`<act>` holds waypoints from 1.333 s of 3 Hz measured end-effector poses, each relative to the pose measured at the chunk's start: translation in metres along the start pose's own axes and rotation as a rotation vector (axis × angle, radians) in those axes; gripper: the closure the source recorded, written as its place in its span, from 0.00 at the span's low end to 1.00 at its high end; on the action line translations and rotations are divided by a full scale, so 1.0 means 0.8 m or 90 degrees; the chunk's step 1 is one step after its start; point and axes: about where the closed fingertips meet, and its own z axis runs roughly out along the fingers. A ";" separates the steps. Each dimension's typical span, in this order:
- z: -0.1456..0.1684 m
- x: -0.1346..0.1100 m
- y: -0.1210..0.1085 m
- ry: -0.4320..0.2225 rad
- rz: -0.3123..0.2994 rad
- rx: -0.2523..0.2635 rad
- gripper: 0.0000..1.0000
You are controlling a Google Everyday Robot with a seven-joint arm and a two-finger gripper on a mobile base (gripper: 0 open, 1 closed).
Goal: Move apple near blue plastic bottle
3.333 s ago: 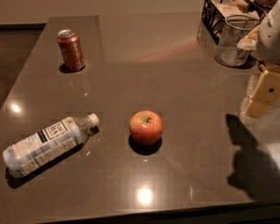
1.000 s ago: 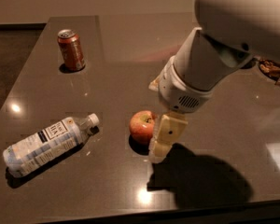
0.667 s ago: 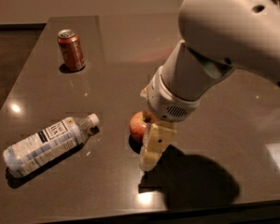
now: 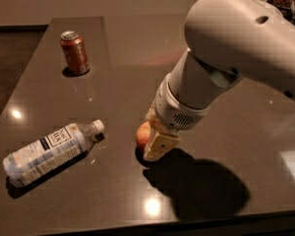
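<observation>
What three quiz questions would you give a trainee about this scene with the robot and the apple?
1. True or false: the blue plastic bottle lies on its side.
2. The robot's hand is: A) at the bottle's cap; B) down at the apple, partly hiding it; C) raised high, away from everything.
3. Which thing stands upright at the far left?

Key: 1 true. 2 B. 3 the soda can.
</observation>
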 end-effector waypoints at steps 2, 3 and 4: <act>-0.011 -0.033 -0.005 -0.010 0.002 0.030 0.88; -0.011 -0.064 0.000 -0.014 0.014 0.044 1.00; -0.010 -0.083 0.007 -0.017 0.036 0.048 1.00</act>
